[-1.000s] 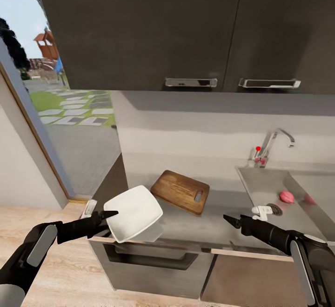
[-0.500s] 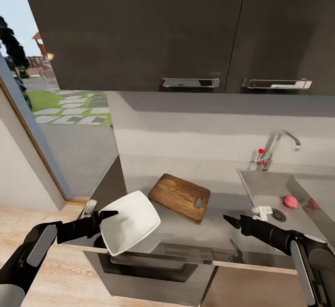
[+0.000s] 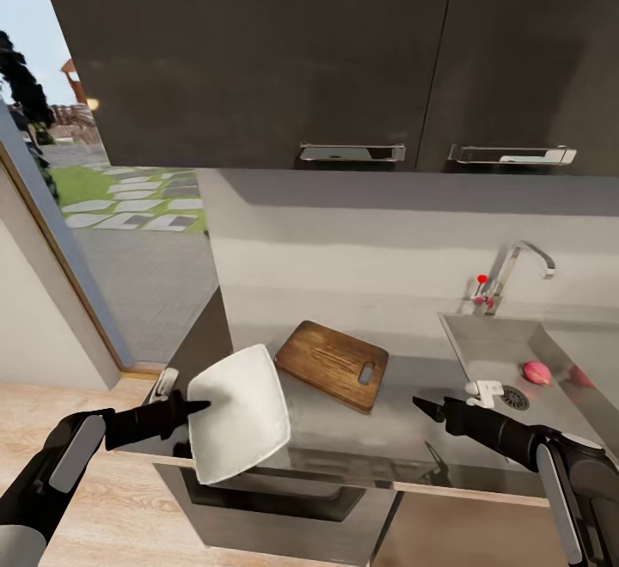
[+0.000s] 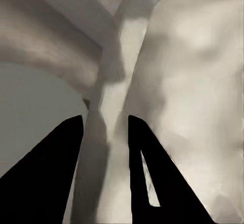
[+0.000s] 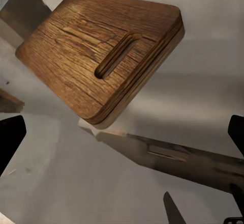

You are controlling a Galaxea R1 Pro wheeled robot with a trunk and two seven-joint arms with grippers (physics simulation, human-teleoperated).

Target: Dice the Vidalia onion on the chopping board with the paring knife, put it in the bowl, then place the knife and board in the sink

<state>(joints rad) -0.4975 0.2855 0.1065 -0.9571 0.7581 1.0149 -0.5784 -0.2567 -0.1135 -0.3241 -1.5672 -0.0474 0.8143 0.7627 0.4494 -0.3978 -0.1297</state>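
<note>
Two left fingers point(image 4: 66, 168) clamp the rim of the white bowl point(image 3: 236, 412), which tilts steeply at the worktop point(image 3: 378, 429) edge. Right fingers point(image 5: 10, 137) stand wide apart, with the chopping board point(image 5: 96, 51) just beyond them, and the pink onion point(image 3: 536, 371) in the sink point(image 3: 481, 344) off to their right.

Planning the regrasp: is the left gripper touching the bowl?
Touching. In the left wrist view, the left gripper has its fingers either side of the bowl rim.
</note>
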